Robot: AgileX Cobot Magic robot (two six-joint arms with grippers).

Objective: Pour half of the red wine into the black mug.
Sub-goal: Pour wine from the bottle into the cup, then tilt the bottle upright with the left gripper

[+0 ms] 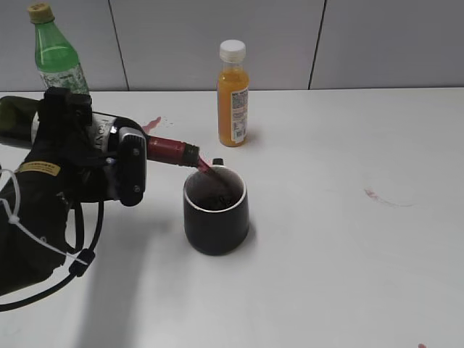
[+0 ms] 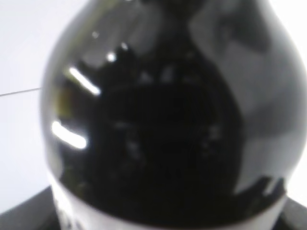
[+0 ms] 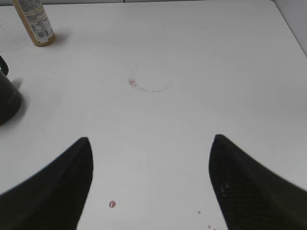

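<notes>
My left gripper (image 1: 94, 156) is shut on the dark green wine bottle (image 1: 168, 150), which lies almost level with its red foil neck pointing right. Its mouth is over the rim of the black mug (image 1: 215, 217), and a thin red stream runs into it. Dark red wine shows inside the mug. In the left wrist view the bottle's dark shoulder (image 2: 158, 115) fills the frame and hides the jaws. My right gripper (image 3: 151, 143) is open and empty above bare table. The mug's edge (image 3: 7, 98) shows at the far left of the right wrist view.
An orange juice bottle (image 1: 233, 94) with a white cap stands behind the mug and also shows in the right wrist view (image 3: 33, 24). A light green plastic bottle (image 1: 56, 54) stands at the back left. Red wine stains mark the white table (image 1: 391, 197), (image 3: 149, 79).
</notes>
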